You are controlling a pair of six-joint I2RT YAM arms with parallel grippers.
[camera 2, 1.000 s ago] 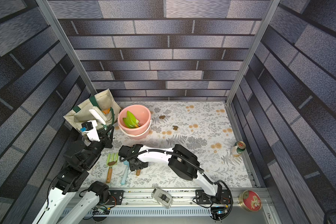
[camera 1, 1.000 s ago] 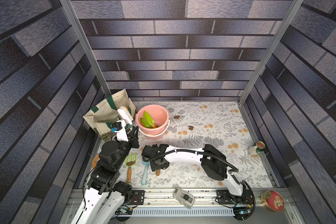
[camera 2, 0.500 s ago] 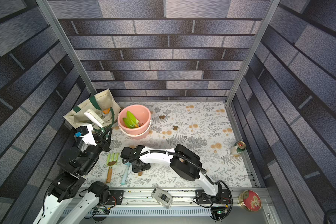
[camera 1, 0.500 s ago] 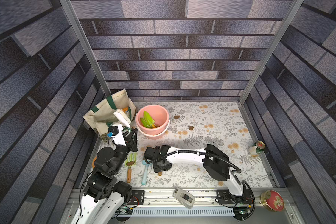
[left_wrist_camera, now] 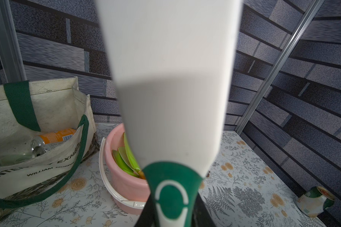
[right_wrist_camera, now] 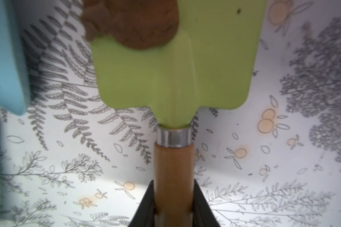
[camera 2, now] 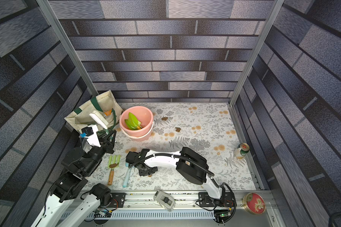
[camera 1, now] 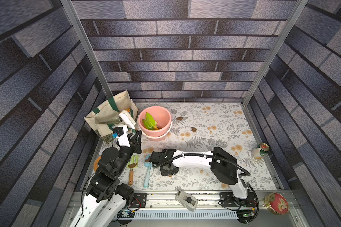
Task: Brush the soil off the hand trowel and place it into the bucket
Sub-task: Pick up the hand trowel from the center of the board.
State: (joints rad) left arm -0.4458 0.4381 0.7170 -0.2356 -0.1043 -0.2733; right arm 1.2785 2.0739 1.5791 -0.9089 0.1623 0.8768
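The hand trowel point(right_wrist_camera: 175, 68) has a lime-green blade and a wooden handle point(right_wrist_camera: 172, 167), and a brown lump of soil point(right_wrist_camera: 132, 23) sits on the blade. It lies on the flowered mat under my right gripper point(right_wrist_camera: 173, 196), which is shut on the handle. In both top views the right gripper point(camera 1: 166, 170) points down and hides the trowel. My left gripper point(left_wrist_camera: 171, 208) is shut on a white brush point(left_wrist_camera: 169, 78) with a green grip, held up beside the bucket point(camera 1: 156, 121). The pink bucket holds green blades. Loose soil point(camera 1: 179, 118) lies on the mat.
A green hand rake point(camera 1: 133, 163) with soil on it and a blue trowel point(camera 1: 147, 173) lie between the arms. A cream tote bag point(camera 1: 106, 116) stands at the back left. A can point(camera 1: 260, 150) lies at the right edge. A tape dispenser point(camera 1: 186, 200) and a red tin point(camera 1: 277, 203) rest on the front rail.
My right gripper has closed onto the trowel's wooden handle and shifted to the right. The left arm has shifted a little with the brush still held up.
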